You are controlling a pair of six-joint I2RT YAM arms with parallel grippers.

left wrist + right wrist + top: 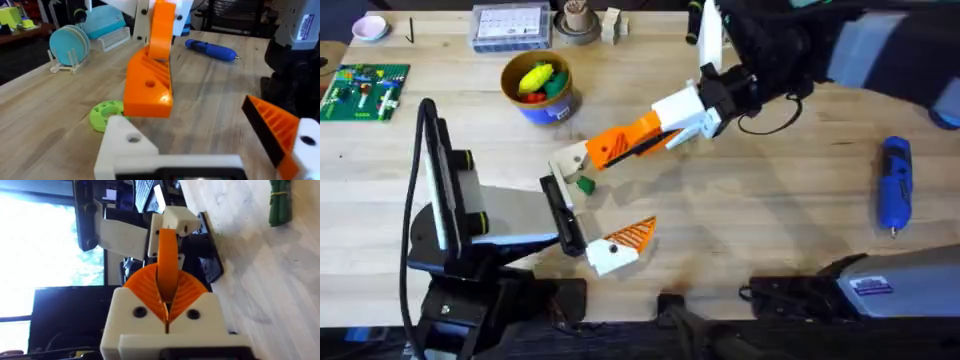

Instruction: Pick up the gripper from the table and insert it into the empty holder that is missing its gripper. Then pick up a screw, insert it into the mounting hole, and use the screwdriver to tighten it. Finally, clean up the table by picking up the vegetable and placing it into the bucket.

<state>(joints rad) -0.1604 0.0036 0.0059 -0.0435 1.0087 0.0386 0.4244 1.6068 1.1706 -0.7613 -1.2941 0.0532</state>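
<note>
Left hand (595, 205) sat lowest at the worktop's near edge, spread wide: one finger carried an orange tip, the other was the plain white holder (570, 158). You had the right hand (665, 128) reaching across the middle, pinching the gripper (625, 143), its low end touching the holder's tip. Small green ring disc (106, 114) lay just beside the holder. Worktop (770, 220) was pale wood planks, bare on the right apart from the screwdriver (895, 185), which lay flat, well apart from both hands. Bucket (538, 85) stood behind, toy food inside. Clear parts box (510, 27) sat at the back edge, green board (365, 90) at the far-left edge. Room behind showed a rack of blue discs (70, 45).
</note>
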